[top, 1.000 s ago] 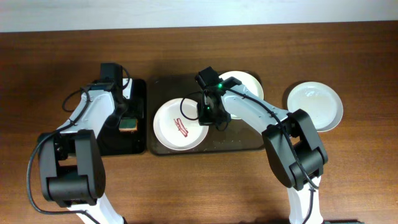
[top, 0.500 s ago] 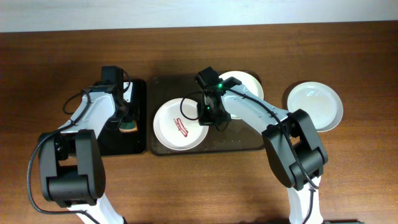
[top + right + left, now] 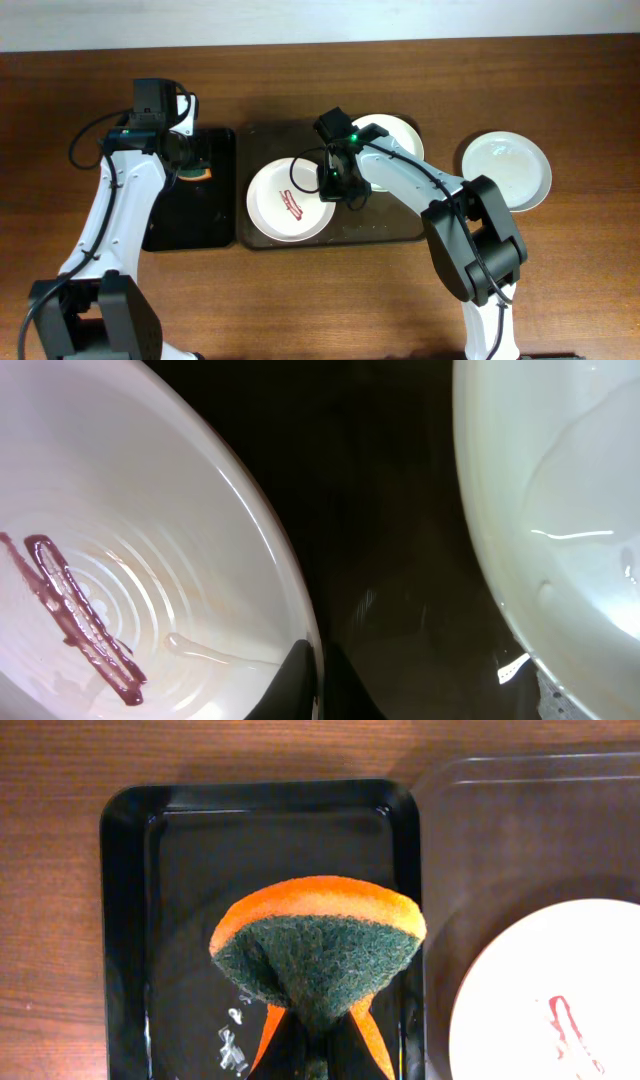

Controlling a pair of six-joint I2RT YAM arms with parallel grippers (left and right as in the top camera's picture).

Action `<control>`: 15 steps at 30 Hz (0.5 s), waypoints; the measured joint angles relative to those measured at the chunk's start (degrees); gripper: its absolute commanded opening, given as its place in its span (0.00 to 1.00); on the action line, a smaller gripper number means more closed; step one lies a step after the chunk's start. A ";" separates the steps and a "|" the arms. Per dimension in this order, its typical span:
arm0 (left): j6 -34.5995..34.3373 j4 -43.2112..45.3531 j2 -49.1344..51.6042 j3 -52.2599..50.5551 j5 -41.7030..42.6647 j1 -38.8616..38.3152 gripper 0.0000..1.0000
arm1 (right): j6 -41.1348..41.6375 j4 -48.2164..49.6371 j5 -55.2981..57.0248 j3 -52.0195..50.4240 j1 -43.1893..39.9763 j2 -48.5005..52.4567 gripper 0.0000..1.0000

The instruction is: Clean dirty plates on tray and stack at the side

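A white plate (image 3: 270,190) streaked with red-brown sauce lies on the left half of the dark brown tray (image 3: 380,222). My right gripper (image 3: 334,190) is shut on its right rim; in the right wrist view the black fingers (image 3: 298,682) pinch the edge of that plate (image 3: 150,510). A second plate (image 3: 395,132) sits at the tray's back right, partly under the right arm. A third, clean plate (image 3: 505,170) rests on the table to the right. My left gripper (image 3: 188,162) hangs above the black tray, shut on an orange and green sponge (image 3: 318,945), which is folded into a cone.
The smaller black tray (image 3: 190,215) lies left of the brown tray, with small wet specks (image 3: 235,1040) on its floor. Bare wooden table (image 3: 560,270) surrounds both trays. The right arm stretches from the front right across the brown tray.
My left gripper closed on the sponge and lifted it off the black tray, with the arm swinging back and to the left. The right gripper and the plates have not moved.
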 measured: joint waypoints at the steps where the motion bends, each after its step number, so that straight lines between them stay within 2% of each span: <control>1: 0.00 0.63 0.00 0.00 0.00 0.00 0.00 | -0.02 -0.15 0.02 0.00 0.00 0.00 0.05; 8: 0.00 9.20 -0.83 0.00 -0.94 0.00 0.00 | 0.00 -0.24 0.02 0.04 0.00 0.00 0.05; 15: 0.02 13.49 -5.05 0.00 -1.90 0.00 0.00 | 0.00 -0.24 0.02 0.04 0.00 0.00 0.05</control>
